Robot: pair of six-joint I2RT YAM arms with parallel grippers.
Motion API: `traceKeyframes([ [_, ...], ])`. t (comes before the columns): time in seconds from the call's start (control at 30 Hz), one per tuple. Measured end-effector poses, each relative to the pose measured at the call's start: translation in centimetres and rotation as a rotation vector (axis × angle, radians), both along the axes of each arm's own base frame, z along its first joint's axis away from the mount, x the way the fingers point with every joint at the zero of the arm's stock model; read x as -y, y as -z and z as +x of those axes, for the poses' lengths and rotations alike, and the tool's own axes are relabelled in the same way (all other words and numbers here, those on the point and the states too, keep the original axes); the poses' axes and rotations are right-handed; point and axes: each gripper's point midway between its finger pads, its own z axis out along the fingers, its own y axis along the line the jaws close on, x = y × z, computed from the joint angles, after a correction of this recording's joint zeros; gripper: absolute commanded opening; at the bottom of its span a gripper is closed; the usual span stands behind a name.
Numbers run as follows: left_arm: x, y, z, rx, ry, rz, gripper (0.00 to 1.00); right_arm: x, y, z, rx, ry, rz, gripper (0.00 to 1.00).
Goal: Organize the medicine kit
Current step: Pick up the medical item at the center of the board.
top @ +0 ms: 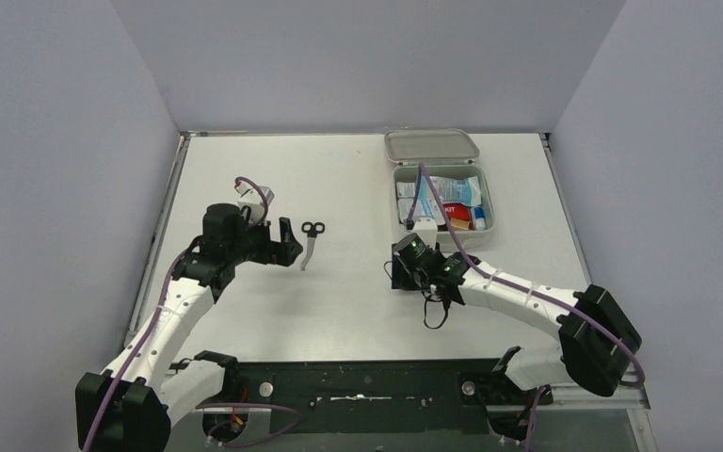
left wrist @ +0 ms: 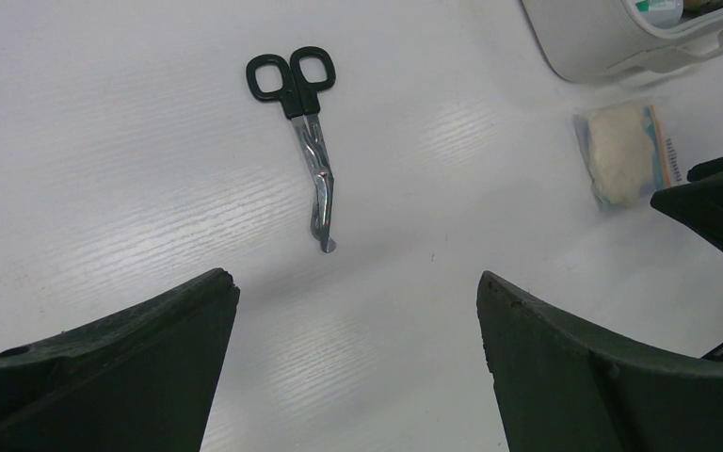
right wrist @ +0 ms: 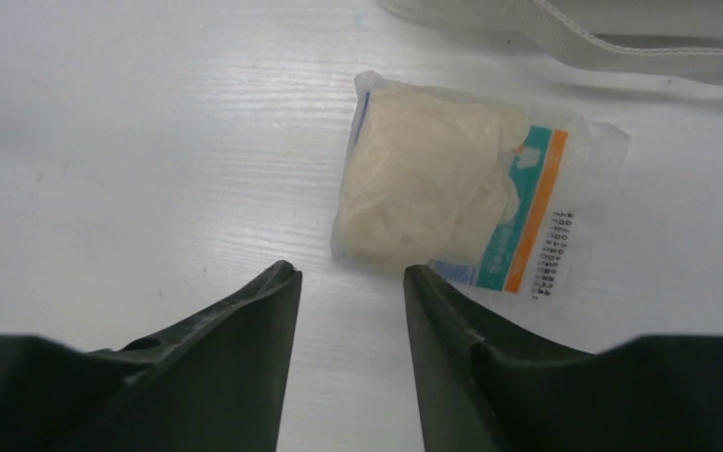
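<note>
Bare white table (top: 339,311) is seen all round the black-handled steel scissors (left wrist: 306,141), which lie just ahead of the left gripper (left wrist: 356,278), its fingers spread wide and empty. The right gripper (right wrist: 350,271) is held half apart, gripping nothing, at the near edge of a clear plastic packet of cream gauze (right wrist: 442,202). Just beyond, the pale grey-white square plastic medicine kit (top: 488,202) stands open near the table's far right corner.

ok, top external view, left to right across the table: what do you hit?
left gripper → scissors → medicine kit. The right gripper and sealed packet overlap the kit's span, so they are left out.
</note>
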Motion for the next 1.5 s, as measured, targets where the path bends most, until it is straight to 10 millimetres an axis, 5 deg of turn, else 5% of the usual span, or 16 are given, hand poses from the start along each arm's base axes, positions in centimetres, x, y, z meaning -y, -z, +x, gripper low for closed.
traceKeyframes([
  [0.47, -0.1, 0.0, 0.0, 0.001, -0.003, 0.002, 0.97, 0.2, 4.4, 2.4, -0.045, 0.06, -0.036, 0.43],
  [0.77, -0.1, -0.1, 0.0, 0.003, -0.006, 0.004, 0.97, 0.4, 5.0, 2.6, -0.048, 0.029, -0.071, 0.11],
  [0.9, -0.2, -0.1, 0.0, 0.004, -0.008, 0.006, 0.97, -0.1, 4.0, 2.6, -0.043, -0.008, -0.098, 0.0],
  [1.2, -0.4, -0.2, 0.1, 0.012, -0.017, 0.013, 0.97, -2.3, 1.4, 2.1, -0.008, -0.162, -0.039, 0.0],
  [1.5, -0.4, -0.2, 0.2, 0.013, -0.02, 0.015, 0.98, -6.0, -5.1, 3.9, 0.073, -0.346, 0.081, 0.0],
])
